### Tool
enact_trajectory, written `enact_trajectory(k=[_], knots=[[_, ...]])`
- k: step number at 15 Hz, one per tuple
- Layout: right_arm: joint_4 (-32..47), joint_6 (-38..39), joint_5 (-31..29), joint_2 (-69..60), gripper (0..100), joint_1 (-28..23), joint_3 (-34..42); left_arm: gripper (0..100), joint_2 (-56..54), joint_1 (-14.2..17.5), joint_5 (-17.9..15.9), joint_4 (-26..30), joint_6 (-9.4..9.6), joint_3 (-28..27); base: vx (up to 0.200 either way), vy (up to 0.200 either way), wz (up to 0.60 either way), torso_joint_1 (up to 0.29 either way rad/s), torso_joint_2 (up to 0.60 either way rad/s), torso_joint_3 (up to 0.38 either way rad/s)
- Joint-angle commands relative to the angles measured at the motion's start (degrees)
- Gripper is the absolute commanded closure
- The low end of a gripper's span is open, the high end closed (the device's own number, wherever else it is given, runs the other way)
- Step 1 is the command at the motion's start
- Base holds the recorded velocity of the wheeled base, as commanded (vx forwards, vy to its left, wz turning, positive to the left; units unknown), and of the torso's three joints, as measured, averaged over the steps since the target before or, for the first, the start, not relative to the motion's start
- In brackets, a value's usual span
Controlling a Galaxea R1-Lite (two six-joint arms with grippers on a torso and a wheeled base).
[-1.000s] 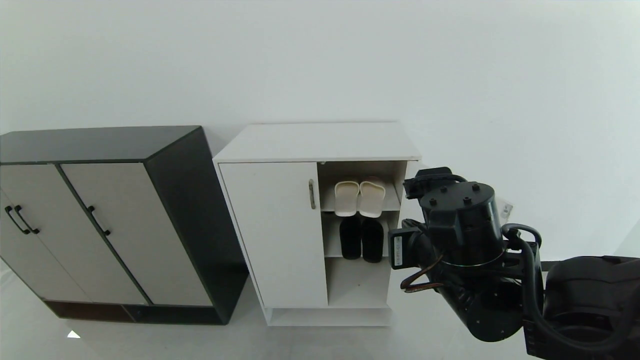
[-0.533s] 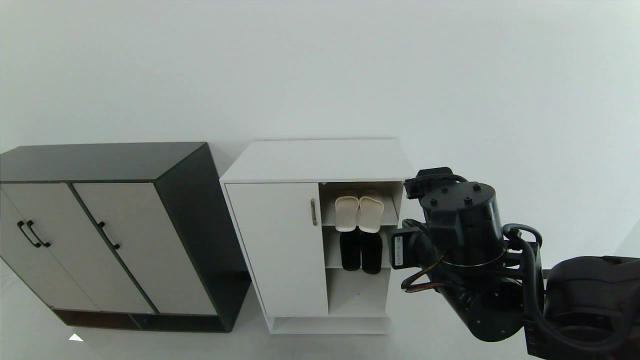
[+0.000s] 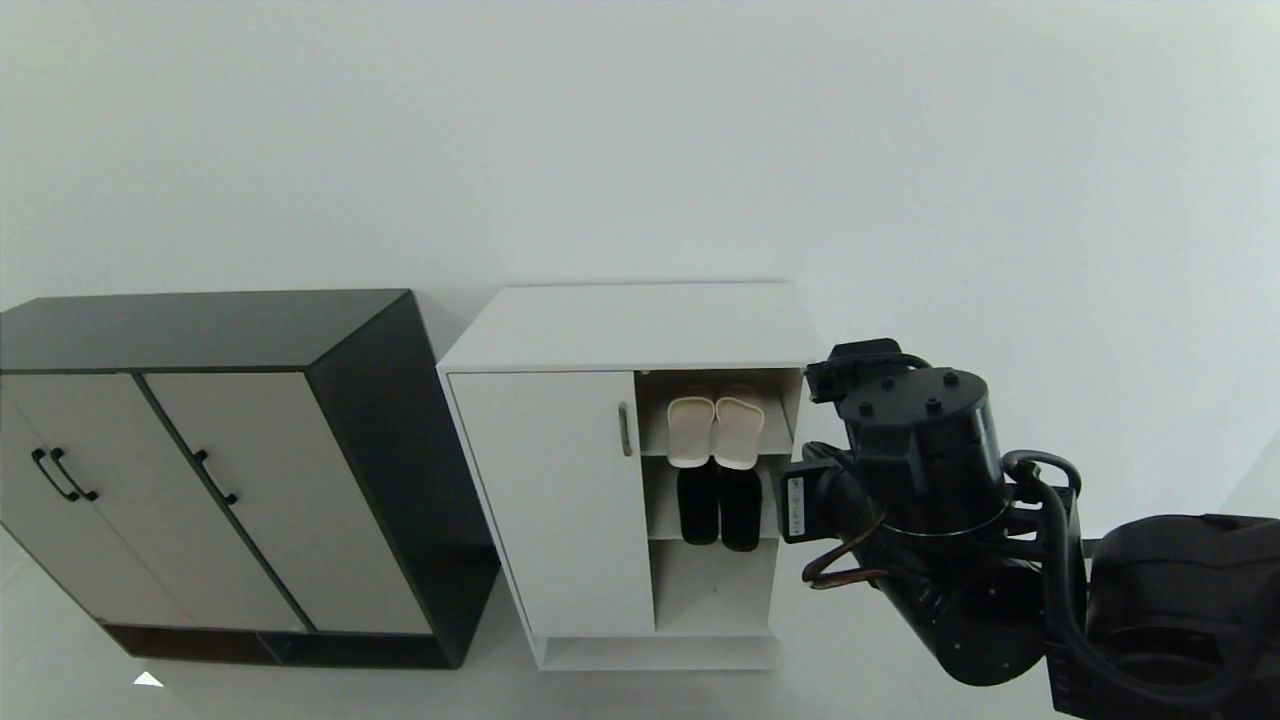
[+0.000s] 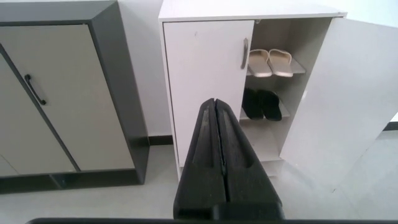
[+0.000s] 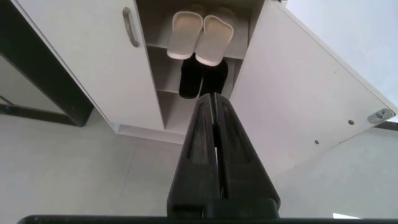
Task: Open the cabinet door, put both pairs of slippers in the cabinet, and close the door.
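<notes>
The right hand [image 5: 216,102], closed up and holding nothing, points at the cabinet [image 5: 81,56]. The open door [image 5: 305,93] hangs out on its right, nearest this arm. The left hand [image 4: 215,106] is likewise closed and empty. White slippers [image 3: 715,432] and black slippers [image 3: 716,506] are shelved inside.

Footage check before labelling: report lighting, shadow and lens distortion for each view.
Head view: soft even light, wide lens leans the dark cabinet outward. Left wrist view: black slippers sit in shelf shadow. Right wrist view: open door brightly lit, no glare.
</notes>
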Motion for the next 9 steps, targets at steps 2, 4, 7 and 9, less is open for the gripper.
enact_trajectory(k=[2, 4, 7, 9], knots=[[-0.06, -0.09, 0.02, 0.07, 100, -0.47, 0.18, 100, 0.05, -0.02, 0.00, -0.02, 0.00, 0.00, 0.000, 0.000, -0.60, 0.002, 0.00, 0.005], [-0.14, -0.09, 0.02, 0.33, 100, -1.79, 0.09, 100, 0.05, -0.02, 0.00, 0.06, -0.09, 0.00, 0.000, 0.000, 0.00, 0.000, 0.00, 0.000], [-2.43, -2.29, 3.71, 2.79, 100, -8.20, -1.58, 100, 0.05, -0.02, 0.00, 0.06, 0.00, 0.00, 0.000, 0.000, 0.00, 0.000, 0.00, 0.000], [-4.71, -2.90, 7.23, 5.52, 100, -13.56, -3.60, 100, 0.05, -0.02, 0.00, 0.06, 0.09, 0.00, 0.000, 0.000, 0.00, 0.000, 0.00, 0.000]])
